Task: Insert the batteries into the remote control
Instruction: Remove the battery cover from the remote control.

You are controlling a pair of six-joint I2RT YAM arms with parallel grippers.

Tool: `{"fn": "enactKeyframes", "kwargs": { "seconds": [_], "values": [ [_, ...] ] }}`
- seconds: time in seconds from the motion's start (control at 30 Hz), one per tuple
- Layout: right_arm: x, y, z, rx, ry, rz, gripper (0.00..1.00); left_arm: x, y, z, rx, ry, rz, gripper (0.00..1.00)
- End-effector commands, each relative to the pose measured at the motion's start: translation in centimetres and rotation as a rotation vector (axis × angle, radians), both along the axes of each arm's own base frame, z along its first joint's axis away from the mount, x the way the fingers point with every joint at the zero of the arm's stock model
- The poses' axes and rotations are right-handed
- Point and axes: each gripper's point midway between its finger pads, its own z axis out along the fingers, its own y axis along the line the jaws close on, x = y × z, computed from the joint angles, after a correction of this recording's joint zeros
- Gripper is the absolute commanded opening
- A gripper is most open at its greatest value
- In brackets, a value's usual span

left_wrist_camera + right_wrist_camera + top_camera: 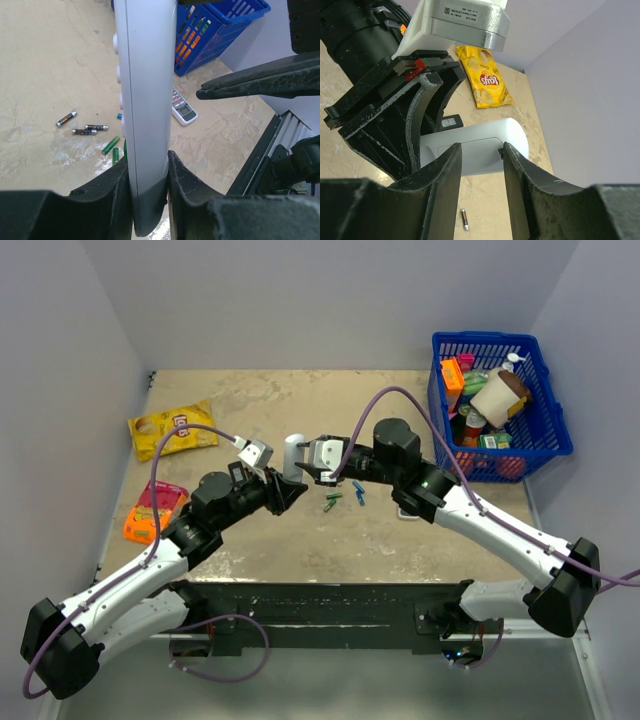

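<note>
My left gripper [284,487] is shut on the lower end of the white remote control [293,453] and holds it above the table; its fingers clamp both sides in the left wrist view [147,185]. My right gripper [479,154] is open, its fingertips against the remote's back cover [480,145], one tip at the cover's notch. In the top view the right gripper [310,466] touches the remote from the right. Two green batteries [111,145] lie loose on the table, also seen from above [333,502].
A blue cell [120,116] and dark brownish cells [90,130] lie near the green ones. A grey-white remote [182,107] lies beside the blue basket [500,445] at the right. A yellow chips bag [172,428] and an orange packet [155,510] lie left. A black remote [451,121] lies below.
</note>
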Motion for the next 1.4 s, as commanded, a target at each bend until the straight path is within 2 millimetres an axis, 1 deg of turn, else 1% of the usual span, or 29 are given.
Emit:
{"fn": "enactKeyframes", "kwargs": {
  "seconds": [0.0,0.17,0.27,0.3,0.37,0.4,0.43,0.47,0.53,0.57,0.63,0.67,0.7,0.87,1.0,1.17,1.2,1.33,1.37],
  "values": [
    [0.2,0.1,0.8,0.011,-0.007,-0.007,0.41,-0.2,-0.5,5.2,-0.089,-0.122,-0.027,0.0],
    [0.7,0.0,1.3,0.028,-0.014,-0.036,0.42,-0.3,-0.5,5.3,-0.09,-0.132,-0.036,0.0],
    [0.6,0.2,1.0,0.016,-0.006,-0.025,0.42,-0.4,-0.5,5.5,-0.091,-0.138,-0.041,0.0],
    [0.4,0.4,0.5,-0.001,0.007,-0.009,0.41,-0.4,-0.5,5.6,-0.094,-0.144,-0.041,0.0],
    [0.3,0.7,0.7,-0.001,0.004,0.007,0.4,-0.4,-0.5,5.6,-0.093,-0.146,-0.04,0.0],
    [0.0,0.7,-0.2,-0.03,0.029,0.019,0.38,-0.4,-0.6,5.7,-0.094,-0.149,-0.041,0.0],
    [-0.2,0.8,-0.5,-0.041,0.037,0.03,0.38,-0.3,-0.6,5.8,-0.095,-0.153,-0.041,0.0],
    [-0.3,0.8,-0.4,-0.046,0.038,0.038,0.37,-0.3,-0.6,5.9,-0.096,-0.159,-0.04,0.0],
    [-0.6,0.9,-1.2,-0.075,0.067,0.055,0.34,-0.1,-0.5,6.1,-0.089,-0.174,-0.034,0.0],
    [-0.8,1.0,-1.1,-0.079,0.066,0.062,0.33,0.0,-0.5,6.2,-0.084,-0.181,-0.031,0.0],
    [-1.0,1.0,-1.9,-0.103,0.087,0.07,0.31,0.4,-0.4,6.5,-0.076,-0.198,-0.016,0.0],
    [-1.0,1.0,-1.8,-0.107,0.082,0.072,0.28,0.5,-0.3,6.5,-0.073,-0.201,-0.008,0.0],
    [-1.1,0.9,-2.3,-0.126,0.094,0.073,0.27,0.8,-0.1,6.5,-0.069,-0.205,0.012,0.0],
    [-1.2,0.5,-3.1,-0.157,0.106,0.065,0.22,1.4,0.8,6.8,-0.077,-0.205,0.078,0.0],
    [-1.3,0.3,-3.6,-0.169,0.109,0.058,0.19,1.7,1.3,6.5,-0.072,-0.189,0.112,0.0],
    [-1.2,0.1,-3.7,-0.171,0.106,0.048,0.14,2.3,2.2,6.1,-0.065,-0.169,0.174,0.0],
    [-1.2,0.0,-3.4,-0.165,0.1,0.047,0.13,2.3,2.3,5.9,-0.054,-0.167,0.174,0.0],
    [-1.3,0.1,-3.3,-0.157,0.097,0.05,0.14,2.1,2.1,5.6,-0.055,-0.167,0.16,0.0],
    [-1.1,0.2,-2.9,-0.144,0.088,0.045,0.15,1.9,1.8,5.5,-0.058,-0.173,0.138,0.0]
  ]
}}
